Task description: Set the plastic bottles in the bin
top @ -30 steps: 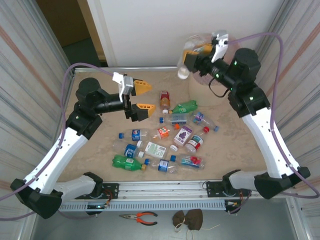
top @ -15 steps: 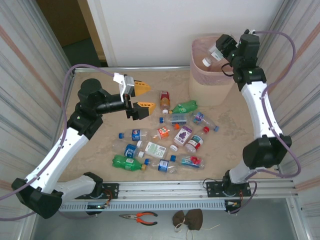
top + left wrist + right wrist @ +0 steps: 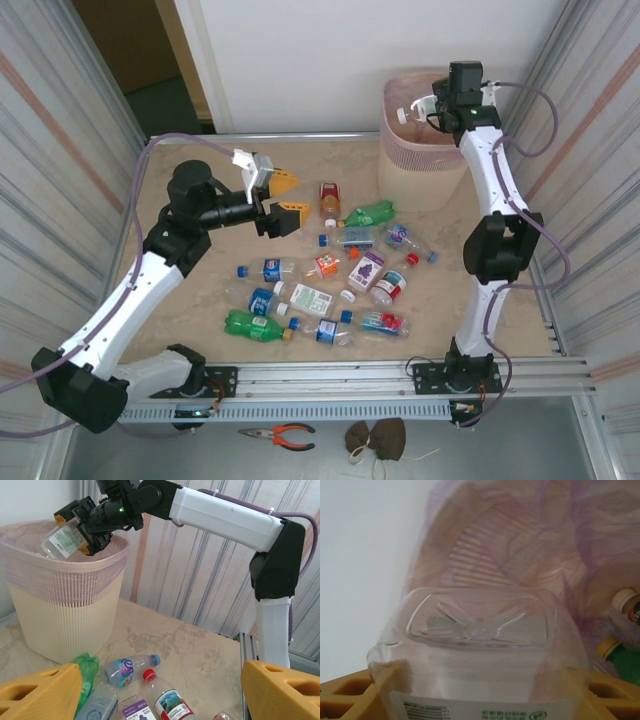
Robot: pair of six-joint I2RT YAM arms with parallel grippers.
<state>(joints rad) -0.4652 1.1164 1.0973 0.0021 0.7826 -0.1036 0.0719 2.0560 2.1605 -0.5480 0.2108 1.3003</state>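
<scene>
On my screen a pair of pliers (image 3: 281, 433) with orange handles lies on the grey ledge (image 3: 500, 450) in front of the metal rail (image 3: 330, 376). Near it on the right I see a small brown cloth bundle (image 3: 377, 438) with a pale string. The table (image 3: 200, 290) is beige and marbled, with striped panels (image 3: 60, 150) on both sides and a white wall (image 3: 300, 60) at the back.
</scene>
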